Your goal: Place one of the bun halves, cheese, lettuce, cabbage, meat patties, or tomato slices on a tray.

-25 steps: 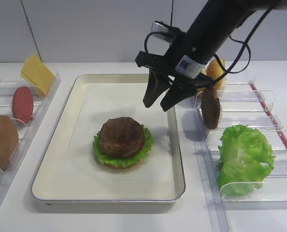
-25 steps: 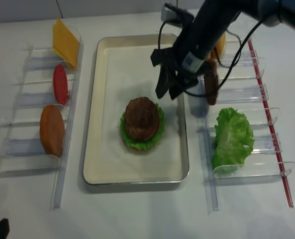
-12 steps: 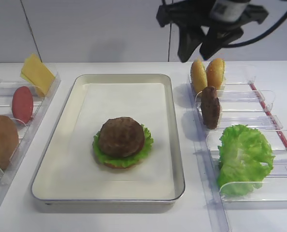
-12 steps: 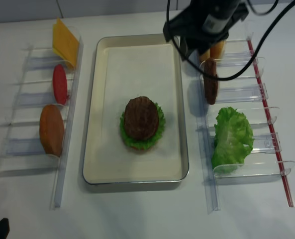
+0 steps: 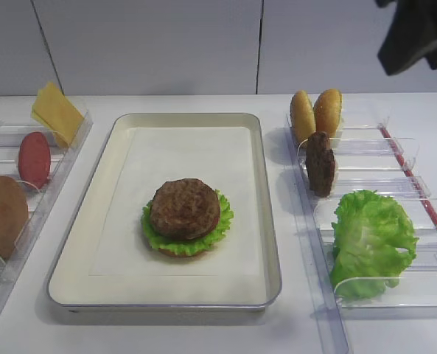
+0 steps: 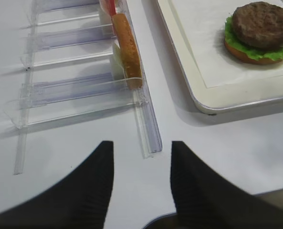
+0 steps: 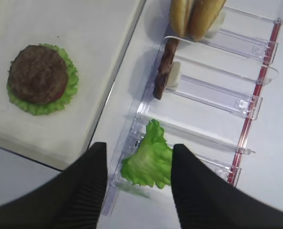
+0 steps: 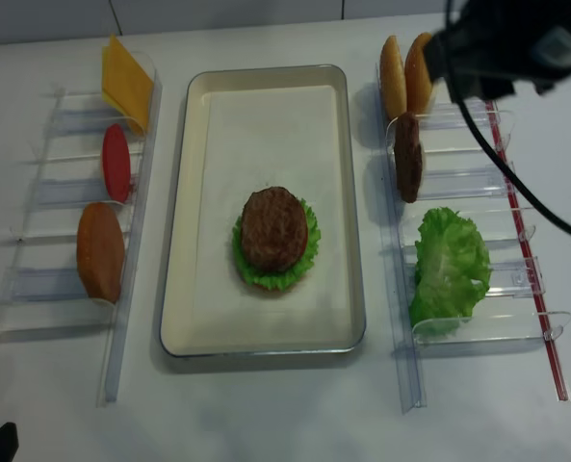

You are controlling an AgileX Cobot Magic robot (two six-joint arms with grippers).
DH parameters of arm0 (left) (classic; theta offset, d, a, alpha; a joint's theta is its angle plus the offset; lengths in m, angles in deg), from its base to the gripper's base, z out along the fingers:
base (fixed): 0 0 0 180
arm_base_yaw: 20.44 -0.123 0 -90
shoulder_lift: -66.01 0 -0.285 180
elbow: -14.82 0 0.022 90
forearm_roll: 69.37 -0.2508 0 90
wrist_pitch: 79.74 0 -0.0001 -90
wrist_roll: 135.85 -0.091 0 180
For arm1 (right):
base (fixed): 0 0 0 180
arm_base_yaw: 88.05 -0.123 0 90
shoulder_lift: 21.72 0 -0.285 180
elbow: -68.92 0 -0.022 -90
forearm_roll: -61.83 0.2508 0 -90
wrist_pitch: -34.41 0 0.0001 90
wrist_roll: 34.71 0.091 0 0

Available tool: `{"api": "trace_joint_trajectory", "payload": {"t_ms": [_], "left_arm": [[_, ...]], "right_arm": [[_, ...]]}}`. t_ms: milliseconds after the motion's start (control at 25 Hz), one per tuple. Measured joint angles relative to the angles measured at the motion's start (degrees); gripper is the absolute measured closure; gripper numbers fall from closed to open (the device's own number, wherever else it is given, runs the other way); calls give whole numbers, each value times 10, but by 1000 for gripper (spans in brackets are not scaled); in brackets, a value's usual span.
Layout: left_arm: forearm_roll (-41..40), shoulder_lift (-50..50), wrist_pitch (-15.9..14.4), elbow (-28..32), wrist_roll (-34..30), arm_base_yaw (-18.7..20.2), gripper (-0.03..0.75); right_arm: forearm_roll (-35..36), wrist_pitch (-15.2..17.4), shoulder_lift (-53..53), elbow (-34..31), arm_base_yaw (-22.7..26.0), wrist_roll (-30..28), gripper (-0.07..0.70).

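The cream tray [image 5: 100, 214] holds a stack: a bun half, frilly lettuce [image 5: 222, 221] and a meat patty [image 5: 184, 208] on top. A second patty [image 5: 320, 164] stands on edge in the right rack, behind it two bun halves [image 5: 315, 114], in front of it more lettuce [image 5: 371, 240]. The left rack carries cheese [image 5: 56, 110], a tomato slice [image 5: 34, 158] and a bun half [image 5: 1, 214]. My right gripper [image 7: 139, 145] hangs high above the right rack, open and empty. My left gripper [image 6: 141, 143] is open over bare table near the left rack's front end.
Clear plastic racks [image 8: 468, 183] flank the tray on both sides. A red strip [image 8: 521, 231] runs along the right rack's outer edge. The right arm [image 8: 516, 43] and its cable reach over the back right corner.
My right gripper has risen from over the tray's right edge and swung up and right, above the right rack, with nothing in it. The stack on the tray has not moved.
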Motion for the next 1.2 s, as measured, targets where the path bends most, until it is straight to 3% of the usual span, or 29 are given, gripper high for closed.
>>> {"api": "trace_joint_trajectory", "payload": {"t_ms": [440, 840, 1200], "left_arm": [[0, 0, 0, 0, 0, 0, 453], [0, 0, 0, 0, 0, 0, 454], [0, 0, 0, 0, 0, 0, 453]], "right_arm": [[-9, 6, -228, -147, 0, -1, 281], [-68, 9, -437, -299, 1, -28, 281], [-73, 13, -599, -397, 90, -44, 281]]}}
